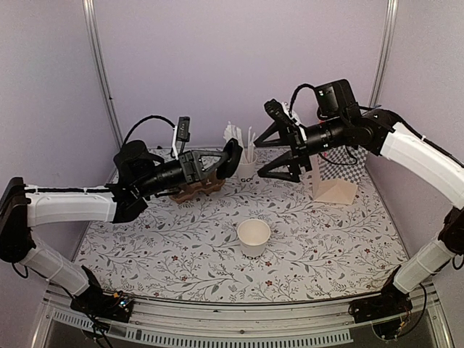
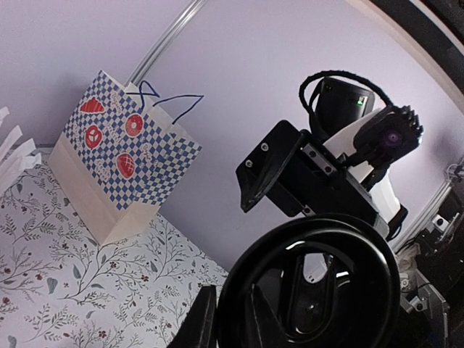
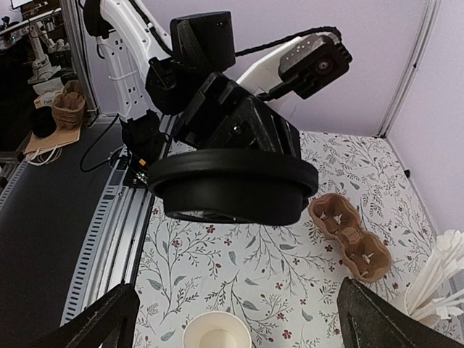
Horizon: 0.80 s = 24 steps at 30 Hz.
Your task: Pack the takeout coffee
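The takeout coffee cup point(image 1: 254, 236) is a small white paper cup with dark lettering. It stands open, without a lid, in the middle of the table. It also shows at the bottom of the right wrist view point(image 3: 216, 337). My left gripper point(image 1: 229, 161) is shut on the cup's round black lid point(image 1: 233, 154) and holds it on edge, well above the table and behind the cup. The lid fills the lower right of the left wrist view point(image 2: 312, 290) and shows in the right wrist view point(image 3: 232, 187). My right gripper point(image 1: 280, 149) is wide open and empty. It hangs in the air facing the lid.
A white cup of straws point(image 1: 246, 165) stands at the back centre. The brown pulp carrier point(image 1: 199, 187) lies under my left gripper and shows in the right wrist view point(image 3: 351, 235). A blue checked paper bag point(image 1: 337, 174) stands at the back right, also in the left wrist view point(image 2: 119, 159).
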Each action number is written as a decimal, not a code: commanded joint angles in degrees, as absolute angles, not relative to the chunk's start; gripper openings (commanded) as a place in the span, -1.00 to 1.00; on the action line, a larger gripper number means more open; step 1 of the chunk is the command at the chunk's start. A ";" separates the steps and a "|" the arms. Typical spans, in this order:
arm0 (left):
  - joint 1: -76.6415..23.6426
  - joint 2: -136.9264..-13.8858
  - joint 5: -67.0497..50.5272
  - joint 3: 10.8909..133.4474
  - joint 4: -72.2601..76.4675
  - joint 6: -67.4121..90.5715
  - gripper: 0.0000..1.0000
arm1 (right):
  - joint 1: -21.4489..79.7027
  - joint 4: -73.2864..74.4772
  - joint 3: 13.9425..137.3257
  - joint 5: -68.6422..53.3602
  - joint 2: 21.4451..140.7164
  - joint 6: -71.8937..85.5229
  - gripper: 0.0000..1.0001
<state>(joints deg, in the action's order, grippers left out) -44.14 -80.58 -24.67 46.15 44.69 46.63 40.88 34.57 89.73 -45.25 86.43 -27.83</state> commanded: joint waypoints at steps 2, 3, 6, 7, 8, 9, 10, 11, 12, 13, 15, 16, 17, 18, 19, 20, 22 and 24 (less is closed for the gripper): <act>-45.54 -79.79 -24.37 44.61 52.10 49.35 -0.72 | 45.98 34.02 92.70 -38.50 88.74 -26.63 0.98; -45.65 -79.78 -24.20 44.38 52.87 49.85 -0.72 | 46.37 33.56 92.80 -37.83 89.12 -26.10 0.98; -45.77 -79.93 -23.35 43.56 54.83 51.43 -0.72 | 46.96 31.89 93.35 -36.99 89.62 -24.52 0.98; -45.83 -79.85 -22.54 42.93 55.79 52.03 -0.72 | 47.21 31.04 93.67 -36.48 89.71 -23.55 0.98; -45.96 -79.77 -21.30 42.04 57.40 52.71 -0.72 | 47.66 30.69 94.51 -36.03 89.86 -22.77 0.98; -46.11 -79.72 -20.34 40.95 59.56 53.39 -0.72 | 48.13 30.55 95.42 -35.43 90.31 -22.30 0.98; -46.20 -79.90 -19.47 40.01 61.66 54.26 -0.72 | 48.64 30.59 96.24 -35.04 90.83 -21.81 0.98; -46.28 -80.16 -19.13 39.42 63.44 54.86 -0.73 | 49.16 30.52 97.04 -34.32 91.20 -21.58 0.98; -46.30 -80.56 -19.18 39.16 64.55 55.37 -0.73 | 49.64 30.42 97.72 -33.23 91.91 -21.26 0.98; -46.31 -80.98 -19.39 39.16 65.43 55.78 -0.73 | 50.00 30.35 98.34 -32.39 92.34 -21.00 0.98; -46.40 -81.71 -19.70 39.29 66.61 56.63 -0.73 | 50.31 29.97 99.05 -31.83 93.15 -20.60 0.98; -46.48 -81.95 -19.77 39.24 67.21 56.97 -0.73 | 50.36 29.64 99.25 -31.82 93.48 -20.51 0.98; -46.56 -82.18 -19.77 39.20 67.64 57.31 -0.73 | 50.40 29.48 99.43 -32.00 93.65 -20.48 0.98; -46.58 -82.38 -19.60 39.13 68.06 57.61 -0.73 | 50.49 29.49 99.74 -32.32 93.75 -20.48 0.98; -46.65 -82.49 -19.48 39.04 68.44 57.89 -0.73 | 50.57 29.66 100.08 -32.71 94.02 -20.48 0.98; -46.67 -82.65 -19.42 38.90 68.89 58.11 -0.73 | 50.61 29.84 100.32 -33.26 94.15 -20.48 0.98; -46.67 -82.91 -19.06 38.62 69.88 58.71 -0.73 | 50.90 30.05 100.41 -33.79 94.42 -20.48 0.98; -46.72 -83.29 -19.07 38.50 70.65 59.28 -0.73 | 51.25 29.97 100.22 -33.88 94.55 -20.23 0.98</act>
